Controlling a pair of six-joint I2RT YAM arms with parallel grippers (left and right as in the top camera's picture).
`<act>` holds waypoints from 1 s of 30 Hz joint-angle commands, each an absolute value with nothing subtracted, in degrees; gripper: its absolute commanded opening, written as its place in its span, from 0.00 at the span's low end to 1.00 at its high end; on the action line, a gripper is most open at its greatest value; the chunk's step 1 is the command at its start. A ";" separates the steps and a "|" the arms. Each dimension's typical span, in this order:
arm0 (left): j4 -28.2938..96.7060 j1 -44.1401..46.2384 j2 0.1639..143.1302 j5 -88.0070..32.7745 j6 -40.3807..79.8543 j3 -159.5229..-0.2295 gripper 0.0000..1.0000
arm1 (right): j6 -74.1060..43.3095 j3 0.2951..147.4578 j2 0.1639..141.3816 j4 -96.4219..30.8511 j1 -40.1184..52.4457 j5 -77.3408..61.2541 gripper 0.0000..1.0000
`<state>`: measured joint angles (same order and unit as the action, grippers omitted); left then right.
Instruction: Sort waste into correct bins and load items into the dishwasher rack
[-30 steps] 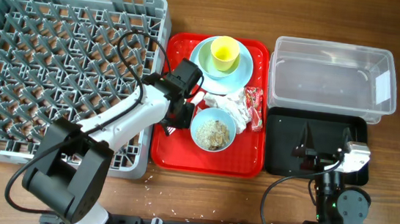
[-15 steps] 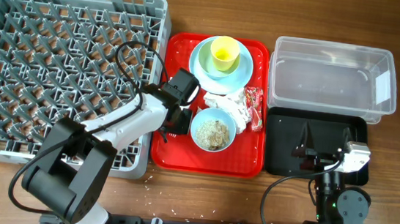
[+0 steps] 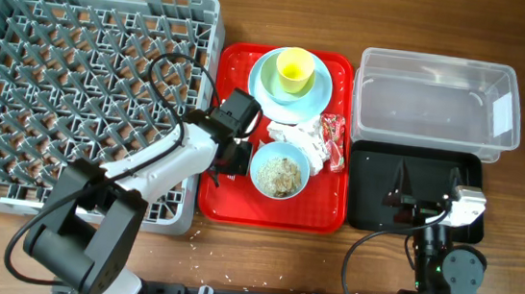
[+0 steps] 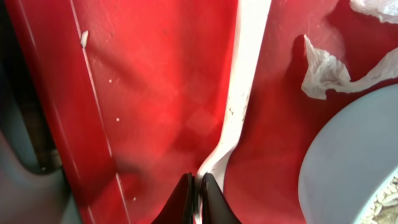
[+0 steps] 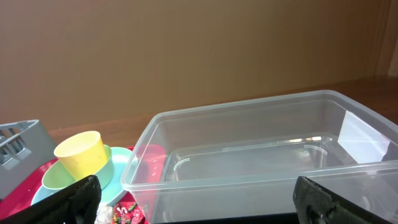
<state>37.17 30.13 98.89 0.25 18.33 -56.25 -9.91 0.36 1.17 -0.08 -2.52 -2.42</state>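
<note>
The white plastic fork [image 4: 244, 81] is made out clearly only in the left wrist view. There it lies on the floor of the red tray [image 4: 149, 93], its top cut off by the upper frame edge. Its near end is pinched between the closed fingers of the left hand [image 4: 198, 190]. In the overhead view that hand [image 3: 233, 154] covers the fork, at the left of the tray, just beside the bowl [image 3: 280, 170] of food scraps [image 3: 280, 176]. In the wrist view the bowl is cut off at the lower right. The napkin [image 3: 306, 144] and the snack wrapper [image 3: 332, 139] lie right of centre on the tray; the wrapper's print cannot be read. The yellow cup [image 3: 293, 68] is seen on the plate [image 3: 322, 95] at the tray's top. The right hand [image 3: 401, 195] is held wide open over the black tray [image 3: 372, 214]. In its own view only its two fingers [image 5: 81, 196] show, in the lower corners, before the clear tub [image 5: 249, 149]. A pale label [image 3: 503, 110] on the tub's wall carries no legible writing. The dishwasher rack [image 3: 83, 101] fills the left of the surface [image 3: 519, 288].
</note>
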 commanded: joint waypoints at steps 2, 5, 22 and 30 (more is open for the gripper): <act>38.61 30.26 95.96 0.93 18.46 -55.57 0.04 | -9.10 0.32 1.02 0.10 -2.70 -2.72 1.00; 39.29 30.26 93.58 1.63 18.46 -55.57 0.04 | -9.08 0.32 1.02 0.10 -2.70 -2.72 1.00; 43.07 23.90 74.67 12.10 19.07 -59.37 0.04 | -9.10 0.32 1.02 0.10 -2.70 -2.72 1.00; 43.48 17.72 75.85 13.19 16.64 -59.31 0.04 | -9.06 0.32 1.02 0.10 -2.70 -2.72 1.00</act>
